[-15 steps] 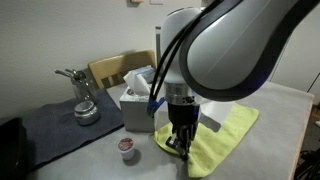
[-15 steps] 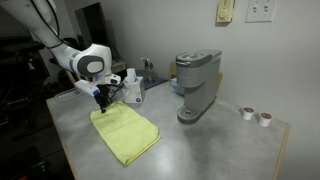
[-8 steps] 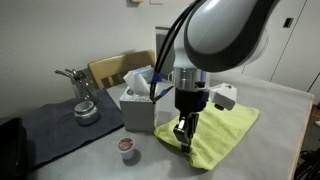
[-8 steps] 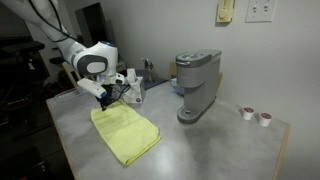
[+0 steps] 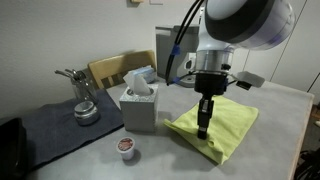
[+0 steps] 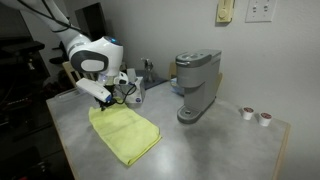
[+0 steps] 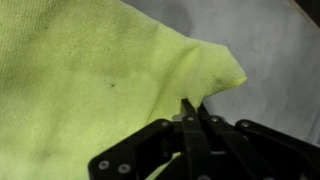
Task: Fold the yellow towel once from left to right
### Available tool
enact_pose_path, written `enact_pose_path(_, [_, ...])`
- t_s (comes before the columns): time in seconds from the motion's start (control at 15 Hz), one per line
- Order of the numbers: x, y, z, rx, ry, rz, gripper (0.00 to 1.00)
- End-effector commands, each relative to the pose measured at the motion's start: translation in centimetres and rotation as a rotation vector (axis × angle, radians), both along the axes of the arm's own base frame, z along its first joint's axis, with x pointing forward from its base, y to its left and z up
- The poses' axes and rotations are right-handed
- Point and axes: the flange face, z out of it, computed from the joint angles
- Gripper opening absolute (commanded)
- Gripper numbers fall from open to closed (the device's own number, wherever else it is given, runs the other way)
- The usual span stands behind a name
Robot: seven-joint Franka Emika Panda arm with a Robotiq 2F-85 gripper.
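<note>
The yellow towel (image 5: 222,128) lies on the grey table in both exterior views (image 6: 125,132). My gripper (image 5: 204,130) is shut on the towel's edge and lifts it a little off the table. In an exterior view the gripper (image 6: 109,102) sits over the towel's far corner near the tissue box. In the wrist view the jaws (image 7: 190,108) pinch a raised fold of the yellow cloth (image 7: 90,70), with its corner pointing right.
A white tissue box (image 5: 139,105) stands beside the towel. A small pod cup (image 5: 126,147) sits on the table front. A metal utensil holder (image 5: 84,100) rests on a dark mat. A coffee machine (image 6: 195,83) and two pods (image 6: 256,115) stand farther along.
The gripper has moved across the table away from the pod cup and risen, dragging the pinched towel edge with it. The towel has shifted and bunched under it.
</note>
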Motion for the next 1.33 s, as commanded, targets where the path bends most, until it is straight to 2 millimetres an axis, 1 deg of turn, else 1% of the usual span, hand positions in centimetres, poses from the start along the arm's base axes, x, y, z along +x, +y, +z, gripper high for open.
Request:
enact_pose_path(0.0, [-2.4,-3.7,1.1,0.035,0.009,0.058,0.01])
enact_pose_path(0.27, [-3.9,-7.7,1.2,0.035,0.022,0.120,0.01])
enact_pose_path(0.4, [-4.4,-9.3,1.2,0.038,0.021,0.143,0.01])
enact_pose_path(0.53, [-4.7,-10.5,1.3,0.046,0.010,0.150,0.01])
enact_pose_path(0.73, [-4.7,-11.7,1.7,0.063,-0.028,0.120,0.01])
enact_pose_path(1.07, [-4.4,-12.4,3.1,0.033,-0.070,0.067,0.01])
enact_pose_path(1.27, [-4.1,-13.2,4.0,-0.005,-0.097,0.036,0.01])
